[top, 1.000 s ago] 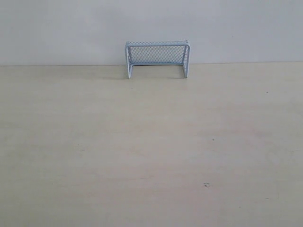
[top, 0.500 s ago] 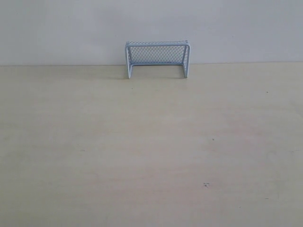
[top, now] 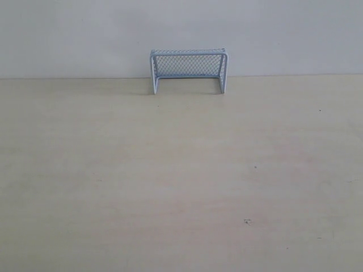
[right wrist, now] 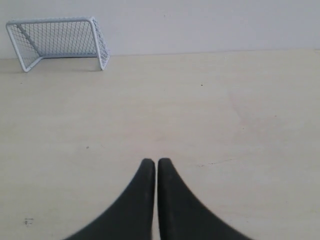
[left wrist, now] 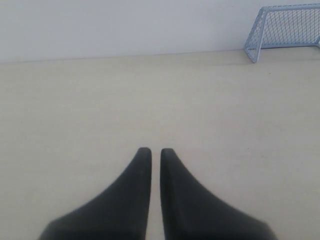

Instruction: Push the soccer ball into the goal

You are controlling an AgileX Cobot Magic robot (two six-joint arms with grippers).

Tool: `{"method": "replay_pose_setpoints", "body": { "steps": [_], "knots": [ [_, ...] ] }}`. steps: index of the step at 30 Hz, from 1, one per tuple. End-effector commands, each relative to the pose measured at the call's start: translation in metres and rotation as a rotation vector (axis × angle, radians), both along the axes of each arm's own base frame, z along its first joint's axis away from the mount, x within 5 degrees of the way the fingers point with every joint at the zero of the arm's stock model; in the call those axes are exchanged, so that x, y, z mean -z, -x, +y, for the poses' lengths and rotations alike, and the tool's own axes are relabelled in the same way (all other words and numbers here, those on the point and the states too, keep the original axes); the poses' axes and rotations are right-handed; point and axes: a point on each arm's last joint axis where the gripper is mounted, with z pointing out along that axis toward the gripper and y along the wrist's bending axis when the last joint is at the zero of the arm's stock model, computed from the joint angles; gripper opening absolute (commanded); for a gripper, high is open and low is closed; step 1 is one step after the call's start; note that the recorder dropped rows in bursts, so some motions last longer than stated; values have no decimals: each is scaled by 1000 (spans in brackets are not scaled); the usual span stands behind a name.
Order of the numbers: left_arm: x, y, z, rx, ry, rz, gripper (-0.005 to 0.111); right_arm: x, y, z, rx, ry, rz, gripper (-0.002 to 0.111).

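The goal, pale blue-white with fine mesh, stands at the far edge of the table against the wall, its mouth facing the near side. It also shows as the goal in the left wrist view and the goal in the right wrist view. The soccer ball is out of view in every frame. My left gripper is shut with only a thin slit between its dark fingers, holding nothing. My right gripper is shut too and holds nothing. Both hover over bare table, well short of the goal. Neither gripper appears in the exterior view.
The pale wooden table stretches wide across the exterior view, with a few small dark specks. A plain white wall rises directly behind the goal at the table's far edge.
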Motion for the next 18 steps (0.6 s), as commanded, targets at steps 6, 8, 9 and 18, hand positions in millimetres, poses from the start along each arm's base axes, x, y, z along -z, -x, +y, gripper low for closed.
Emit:
{"method": "replay_pose_setpoints", "body": {
  "steps": [6,8,9,18],
  "knots": [
    [-3,0,0,-7,15,-19,6,-1,0,-1,8,6,-8,0],
    [-3,0,0,-7,15,-19,6,-1,0,-1,9,-1,-8,0],
    [-3,0,0,-7,15,-19,6,-1,0,-1,10,-8,-7,0],
    [-3,0,0,-7,15,-19,6,0,0,-3,37,-21,-1,0]
  ]
}}
